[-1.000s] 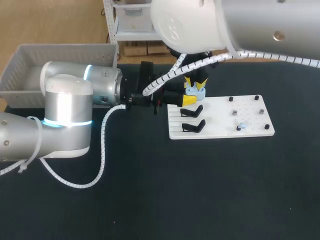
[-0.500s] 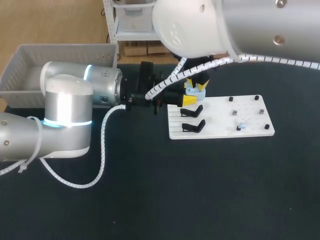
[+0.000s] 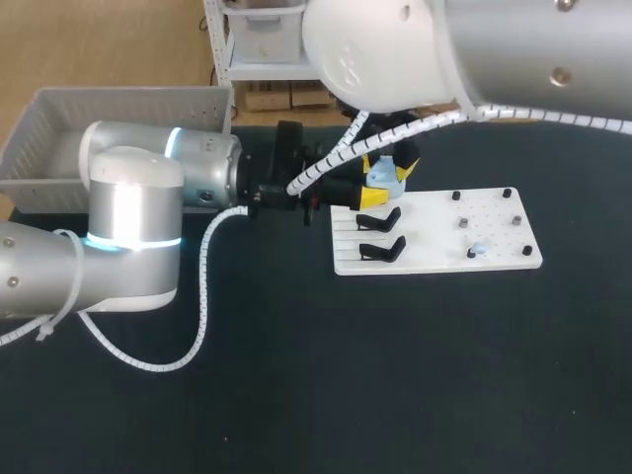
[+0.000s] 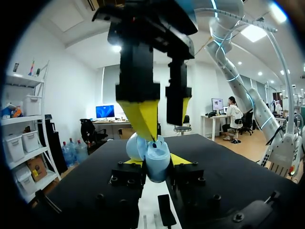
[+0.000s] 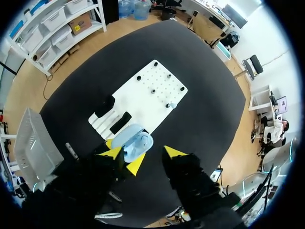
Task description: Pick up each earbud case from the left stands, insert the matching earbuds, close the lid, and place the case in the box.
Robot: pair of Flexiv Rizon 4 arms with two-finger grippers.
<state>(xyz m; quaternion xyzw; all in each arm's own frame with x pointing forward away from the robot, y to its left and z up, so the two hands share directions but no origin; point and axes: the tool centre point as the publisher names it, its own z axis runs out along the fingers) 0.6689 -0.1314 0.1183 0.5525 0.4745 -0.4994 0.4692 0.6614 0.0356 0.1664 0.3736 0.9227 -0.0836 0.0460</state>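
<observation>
Light-blue plastic earbud case (image 4: 153, 168), likely light and slick; left pincer (image 4: 156, 161) grasping its base sides, the safest hold; right pincer (image 4: 164, 121) released above.

Matt black, faintly cloth-like table (image 3: 395, 395) across the lower frame. Smooth, glossy pale-blue plastic on the earbud case (image 3: 383, 176) (a soft sheen on its rounded shell). Flat white plastic-looking board (image 3: 494, 259) right of centre, with matt black stands (image 3: 380, 247) on it. Satin silver metal on the left arm (image 3: 133, 212); ribbed grey plastic box (image 3: 44, 138) at upper left.
</observation>
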